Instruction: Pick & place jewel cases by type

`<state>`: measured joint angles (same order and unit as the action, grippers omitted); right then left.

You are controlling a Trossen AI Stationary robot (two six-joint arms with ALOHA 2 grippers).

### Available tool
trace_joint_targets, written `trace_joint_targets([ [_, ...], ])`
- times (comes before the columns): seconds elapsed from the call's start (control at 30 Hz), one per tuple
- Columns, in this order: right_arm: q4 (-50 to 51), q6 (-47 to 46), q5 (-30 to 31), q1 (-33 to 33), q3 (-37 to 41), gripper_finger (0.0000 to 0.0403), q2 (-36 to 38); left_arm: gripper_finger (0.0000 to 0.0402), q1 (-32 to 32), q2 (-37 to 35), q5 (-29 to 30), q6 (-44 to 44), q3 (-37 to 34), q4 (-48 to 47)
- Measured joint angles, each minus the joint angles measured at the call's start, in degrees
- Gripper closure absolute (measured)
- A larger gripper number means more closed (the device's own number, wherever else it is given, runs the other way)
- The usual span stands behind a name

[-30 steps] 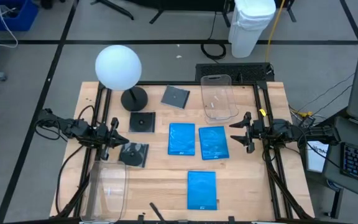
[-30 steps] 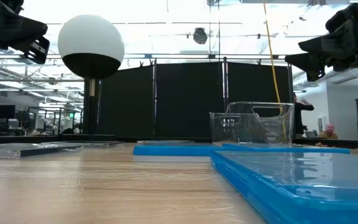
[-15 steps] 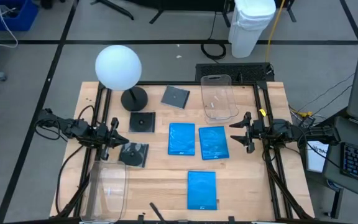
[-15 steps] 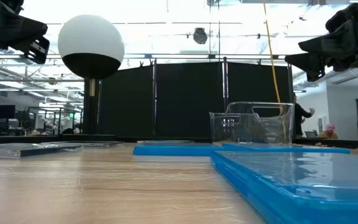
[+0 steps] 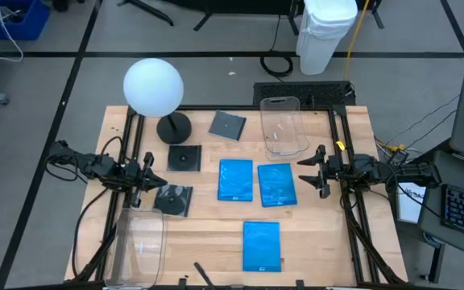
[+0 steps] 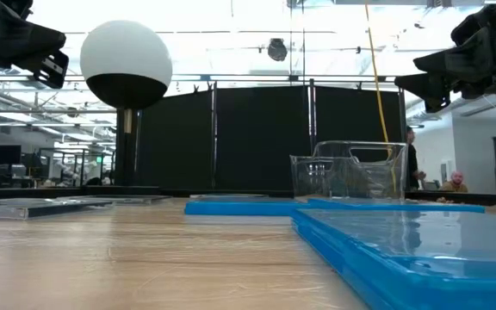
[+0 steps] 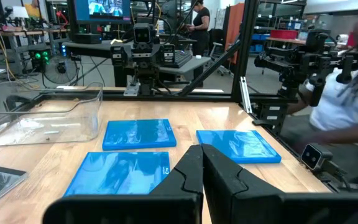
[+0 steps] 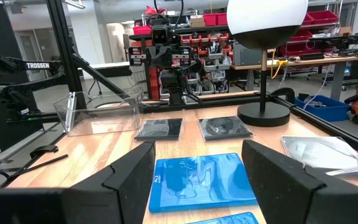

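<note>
Six jewel cases on my table, none held. Blue case [image 5: 235, 180] and blue case two [image 5: 276, 184] lie side by side mid-table, just apart; third blue case [image 5: 263, 245] sits alone nearer the front edge. Grey case [image 5: 228, 125] lies tilted at the back, between the lamp base [image 5: 174, 128] and the rear clear bin [image 5: 283, 126]. Black case [image 5: 184, 158] lies flat just in front of the lamp base; second black case [image 5: 175, 198] sits near the left gripper [image 5: 147, 182], whether touching I can't tell. Left gripper hovers at the left side, fingers pressed together, nothing between them. Right gripper [image 5: 319, 171] hovers at the right edge beside blue case two, fingers spread wide, empty. Front clear bin [image 5: 139, 246] sits at the front left corner. White globe lamp [image 5: 153, 86] stands back left.
</note>
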<state>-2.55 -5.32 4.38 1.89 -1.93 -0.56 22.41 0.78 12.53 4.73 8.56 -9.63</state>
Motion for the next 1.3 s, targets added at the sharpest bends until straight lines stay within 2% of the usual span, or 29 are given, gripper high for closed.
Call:
trace_joint_targets([
  [1.0, 0.01, 0.0, -0.02, 0.0, 0.01, 0.0168, 0.0, 0.0394, 0.0, 0.0, 0.02, -0.05, 0.0, 0.02],
  [1.3, -0.2, 0.0, 0.0, 0.0, 0.01, 0.0167, 0.02, 0.0394, 0.0, 0.02, 4.54, -17.45, 0.0, 0.63],
])
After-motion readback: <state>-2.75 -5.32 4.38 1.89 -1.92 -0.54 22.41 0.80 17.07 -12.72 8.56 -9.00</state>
